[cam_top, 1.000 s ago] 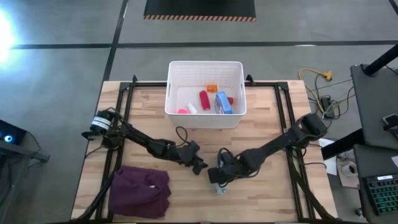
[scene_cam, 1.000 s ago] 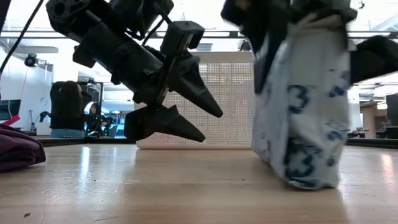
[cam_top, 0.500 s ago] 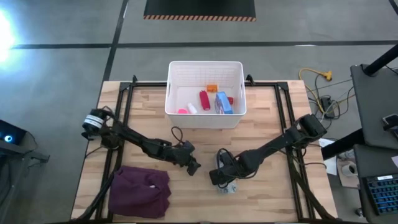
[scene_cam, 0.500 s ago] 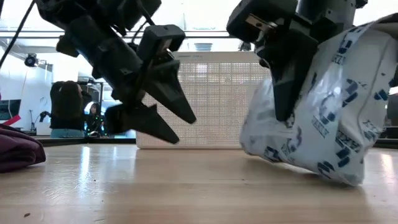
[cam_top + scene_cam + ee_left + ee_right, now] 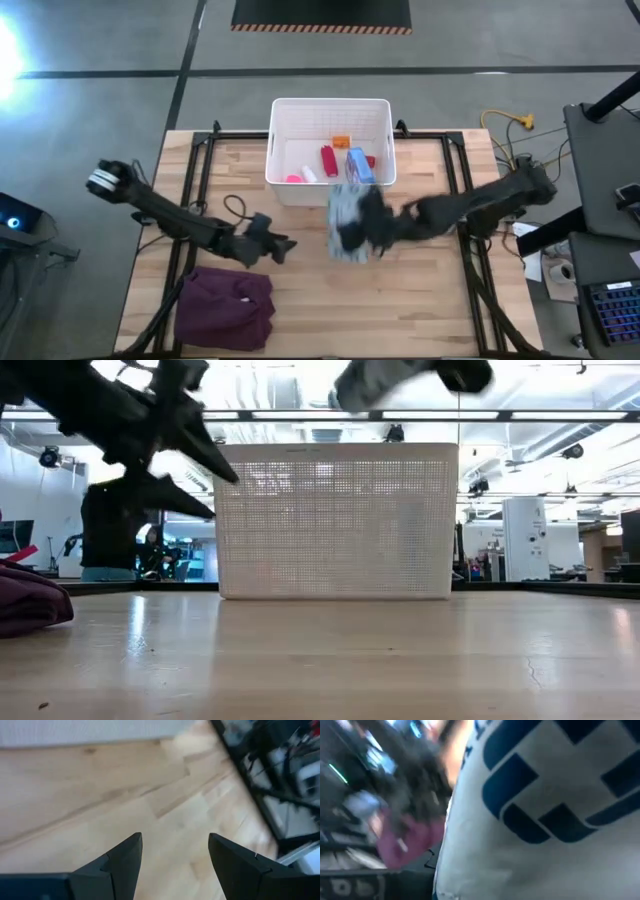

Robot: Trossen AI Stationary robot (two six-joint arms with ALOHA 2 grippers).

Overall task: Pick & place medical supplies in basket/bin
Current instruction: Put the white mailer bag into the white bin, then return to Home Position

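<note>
The pale packet with a blue pattern (image 5: 343,225) is in my right gripper (image 5: 362,228), up in the air just in front of the white slotted basket (image 5: 330,192). It fills the right wrist view (image 5: 545,820) and shows as a blur at the top of the low view (image 5: 380,382). In the basket lie a blue box (image 5: 359,166), a red bottle (image 5: 328,160) and small orange, pink and white pieces. My left gripper (image 5: 283,246) is open above the table to the packet's left, touching nothing (image 5: 175,850). My right gripper is shut on the packet, coming at it from the table's right side. The packet is lifted clear of the table and hangs beside and below the fingers. Blur and the packet itself hide which part the fingers are on.
A maroon cloth (image 5: 228,305) lies bunched at the table's near left corner (image 5: 30,600). A black frame runs along the table's left and right edges (image 5: 462,190). Bare wood (image 5: 400,290) shows between the cloth and the right edge.
My right gripper has lifted the packet off the table's near middle and carried it up and toward the far edge, to just in front of the basket; the packet now hangs clear. My left gripper has drawn back toward the table's left edge, still open.
</note>
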